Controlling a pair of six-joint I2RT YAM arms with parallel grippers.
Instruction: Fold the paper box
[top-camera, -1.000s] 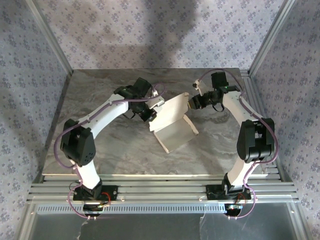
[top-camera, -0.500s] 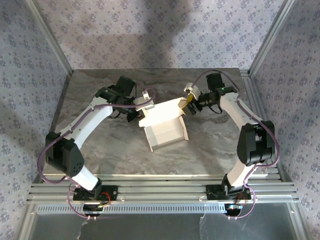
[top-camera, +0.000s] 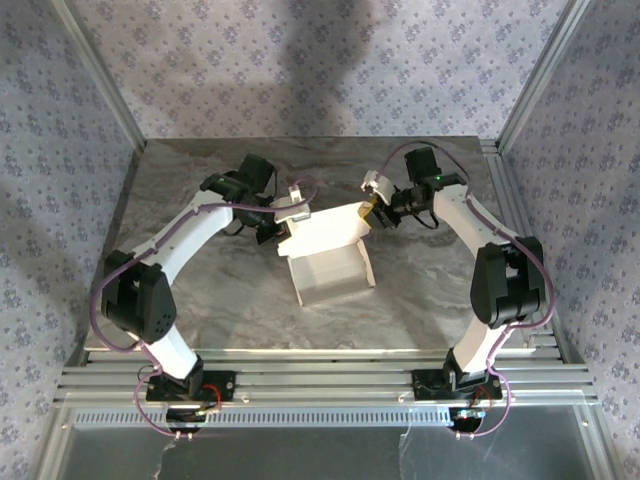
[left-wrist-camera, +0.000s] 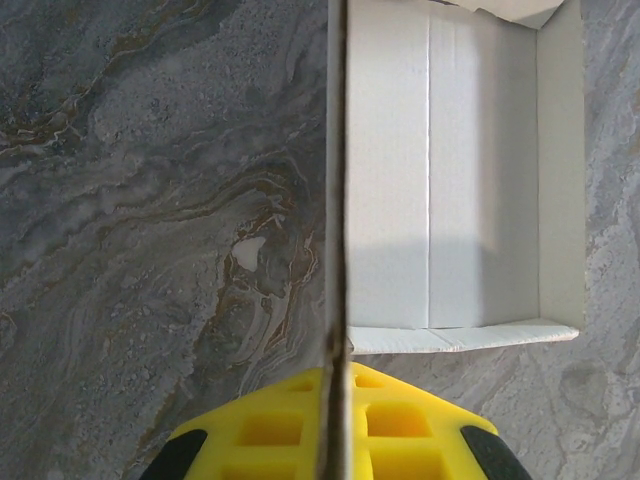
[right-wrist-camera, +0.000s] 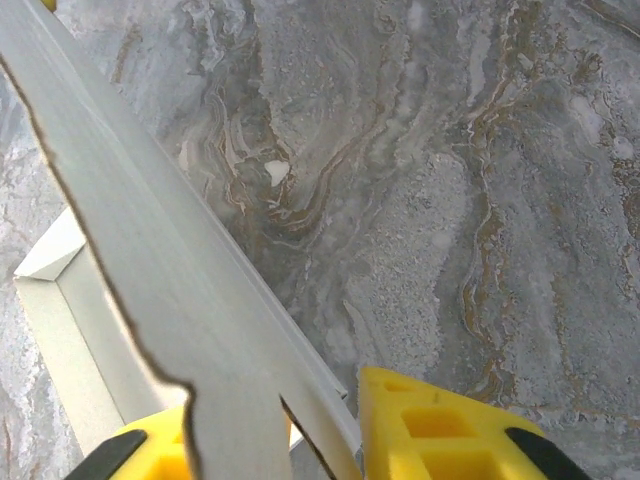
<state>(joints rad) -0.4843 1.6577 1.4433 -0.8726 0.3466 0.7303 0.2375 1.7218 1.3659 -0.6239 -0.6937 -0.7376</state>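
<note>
On the desk (top-camera: 420, 290), paper box (top-camera: 330, 268) walls are now standing up; left jaws clamping one wall, right jaws closing round the lid flap (right-wrist-camera: 150, 250), grip unclear.

Open paper box (top-camera: 330, 272) on table (top-camera: 420, 292)

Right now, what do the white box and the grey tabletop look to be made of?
The white folded paper box: thin matte cardboard, going by crisp creases and a rough cut edge. The grey veined tabletop: marble-patterned, smooth-looking; real stone or printed laminate, cannot tell.
</note>
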